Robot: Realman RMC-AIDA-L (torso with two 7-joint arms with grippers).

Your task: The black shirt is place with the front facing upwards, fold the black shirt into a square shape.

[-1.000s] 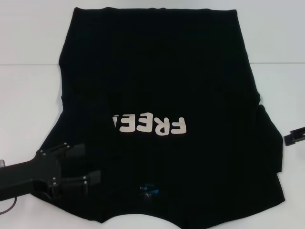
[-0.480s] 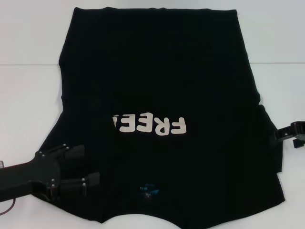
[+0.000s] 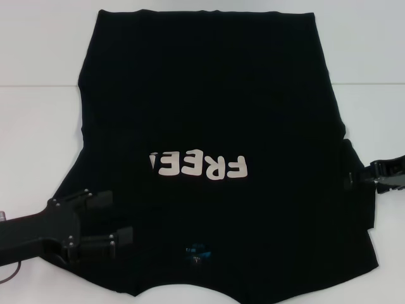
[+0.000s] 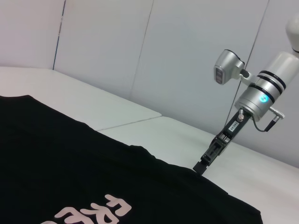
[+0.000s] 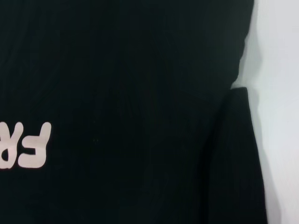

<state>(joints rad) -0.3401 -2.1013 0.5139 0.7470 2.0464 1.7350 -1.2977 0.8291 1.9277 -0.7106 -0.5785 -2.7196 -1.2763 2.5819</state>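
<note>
The black shirt (image 3: 209, 95) lies spread flat on the white table, front up, with its pale lettering (image 3: 199, 166) in the middle and a small blue neck label (image 3: 197, 253) at the near edge. My left gripper (image 3: 116, 219) stands open low over the shirt's near left corner, nothing between its fingers. Reaching in from the right, my right gripper (image 3: 355, 177) is at the shirt's right edge by the sleeve (image 5: 233, 163). The left wrist view shows that right gripper (image 4: 202, 166) pointing down, its tip at the shirt (image 4: 70, 163) edge.
White table (image 3: 38, 126) surrounds the shirt on the left, right and far sides. A white wall (image 4: 187, 56) rises behind the table. The right arm's silver wrist (image 4: 261, 93) stands out beyond the shirt's right edge.
My right gripper has come in from the right edge of the table to the shirt's right sleeve edge. The left gripper has hardly moved.
</note>
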